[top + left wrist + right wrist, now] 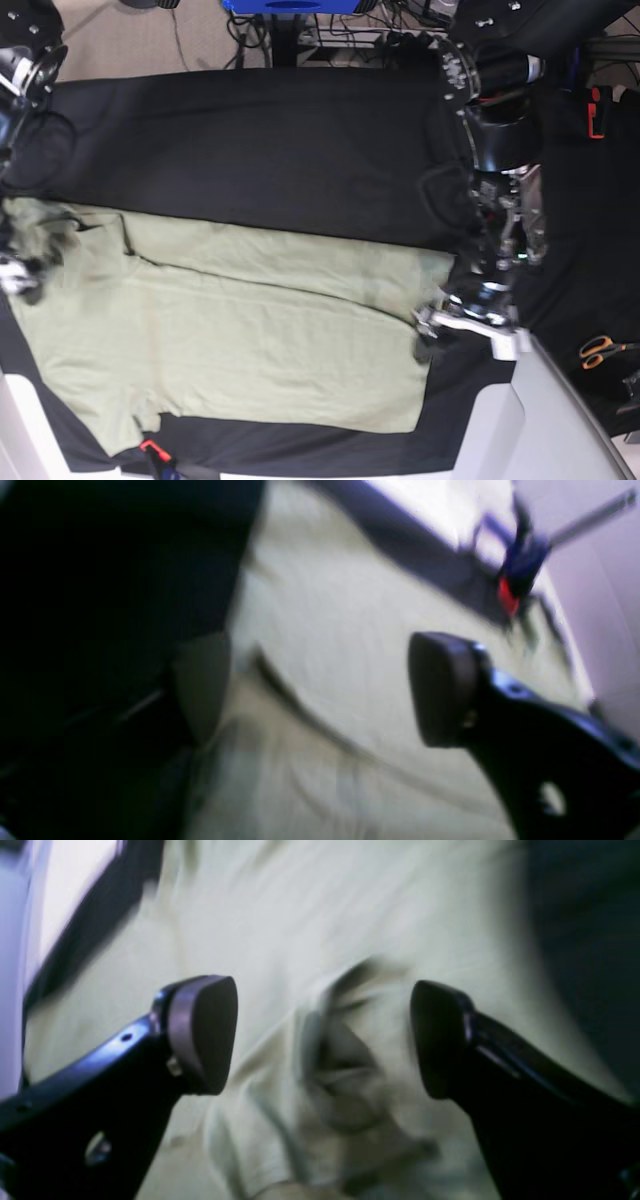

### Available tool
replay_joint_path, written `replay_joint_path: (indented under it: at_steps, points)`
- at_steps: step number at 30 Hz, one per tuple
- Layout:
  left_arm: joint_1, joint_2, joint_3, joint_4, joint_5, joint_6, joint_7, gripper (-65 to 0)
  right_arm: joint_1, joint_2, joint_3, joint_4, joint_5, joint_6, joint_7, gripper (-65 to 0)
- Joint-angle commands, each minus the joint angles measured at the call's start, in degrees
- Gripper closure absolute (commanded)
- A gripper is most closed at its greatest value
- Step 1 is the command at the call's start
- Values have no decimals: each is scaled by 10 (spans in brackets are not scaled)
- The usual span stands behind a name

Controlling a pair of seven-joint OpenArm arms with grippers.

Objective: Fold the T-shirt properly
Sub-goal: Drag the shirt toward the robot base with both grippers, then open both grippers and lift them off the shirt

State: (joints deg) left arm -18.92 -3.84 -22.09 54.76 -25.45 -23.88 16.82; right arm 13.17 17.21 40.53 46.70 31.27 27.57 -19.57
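Note:
The pale green T-shirt (230,340) lies spread on the black cloth, with a long slanting crease across it. At the shirt's right edge my left gripper (432,338) hangs just above the fabric. In the left wrist view the left gripper (320,690) is open, and only the T-shirt (340,630) and a dark fold line show between its fingers. My right gripper (20,272) is a blur at the shirt's left end. The right wrist view shows the right gripper (322,1037) open over a bunched, blurred patch of the T-shirt (310,915).
The black cloth (270,150) covers the table beyond and around the shirt. Orange-handled scissors (600,350) lie at the far right. A red-tipped clamp (150,448) sits at the front edge. The white table edge (540,420) shows at the lower right.

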Motion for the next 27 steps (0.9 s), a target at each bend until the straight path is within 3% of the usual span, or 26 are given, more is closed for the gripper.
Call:
replay_joint_path:
  at_steps: [1, 4, 6, 12, 15, 19, 21, 23, 27]
  points:
    - [-12, -17, -1, 30, -32, -6, -17, -579, 1, 9, 15, 36, 10, 7, 11, -518]
    - [43, -51, 2, 102, -120, -6, 12, -579, -36, -13, 77, 115, 10, 3, -39, -516]
    - [89, -72, 6, 146, -162, -6, 50, -579, -62, -43, 132, 164, 10, 3, -104, -516]
    - [211, -80, 6, 219, -169, -6, 87, -573, -90, -131, 276, 208, 9, 3, -214, -516]
    - [253, -80, 7, 232, -168, -6, 88, -461, -91, -148, 297, 192, 6, 5, -215, -516]
    - [278, -89, 7, 235, -168, -6, 88, -230, -71, -122, 296, 100, 9, 7, -178, -516]
    - [284, -89, 2, 233, -168, -6, 87, -161, -55, -99, 295, 28, 9, 8, -151, -516]
    - [287, -90, 1, 233, -168, -6, 87, -128, -37, -71, 295, -46, 9, 8, -123, -516]
    - [287, -100, 5, 232, -168, -6, 90, -123, -2, -13, 295, -181, 6, 24, -61, -515]
